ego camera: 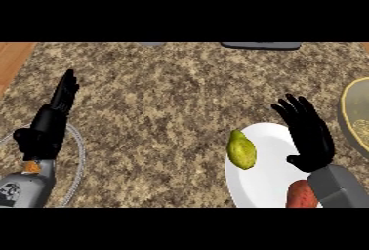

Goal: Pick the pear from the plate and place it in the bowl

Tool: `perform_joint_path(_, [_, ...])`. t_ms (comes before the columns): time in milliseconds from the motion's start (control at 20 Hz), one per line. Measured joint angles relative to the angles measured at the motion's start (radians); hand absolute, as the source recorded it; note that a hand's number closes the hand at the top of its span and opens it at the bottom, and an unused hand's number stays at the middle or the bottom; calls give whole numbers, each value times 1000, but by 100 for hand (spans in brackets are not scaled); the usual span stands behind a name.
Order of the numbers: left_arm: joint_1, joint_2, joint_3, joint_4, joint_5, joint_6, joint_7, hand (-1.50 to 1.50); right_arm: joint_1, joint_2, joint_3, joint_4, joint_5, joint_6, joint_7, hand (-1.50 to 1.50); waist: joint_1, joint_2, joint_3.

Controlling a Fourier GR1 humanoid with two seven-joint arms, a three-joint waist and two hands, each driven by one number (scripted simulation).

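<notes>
The pear [242,149] lies on its side at the left edge of the white plate [268,188], which sits at the lower right of the speckled granite counter [180,88]. The pear's long axis runs nearly top to bottom in the head view, tilted slightly, with the narrower end toward the upper left and the broader end toward the lower right. The right hand [308,136] hovers over the plate just to the right of the pear, fingers straight and spread, not touching the fruit. A reddish item [301,194] rests on the plate's lower part, partly hidden by the right forearm. The bowl [355,117] is at the right edge, only partly in view. The left hand [49,127] shows at the left, fingers straight and pointing up, holding nothing, above a thin wire ring [78,156].
</notes>
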Motion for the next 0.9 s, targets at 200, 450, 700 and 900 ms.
perform_joint_path(200, [-37,-5,-7,-6,-21,21,50,0,-64,-84,-8,94,103,76,-8,-150,-3,-4,-1])
perform_joint_path(450, [-71,-7,-6,1,-31,26,95,0,-165,-159,27,137,282,69,-26,-150,-3,-7,-3])
perform_joint_path(700, [-84,-21,-16,7,-47,34,108,0,-270,-200,86,161,431,60,-46,-150,-3,-10,-5])
perform_joint_path(900, [-97,-26,-13,17,-55,38,121,0,-309,-203,147,160,521,52,-80,-150,-10,-12,-6])
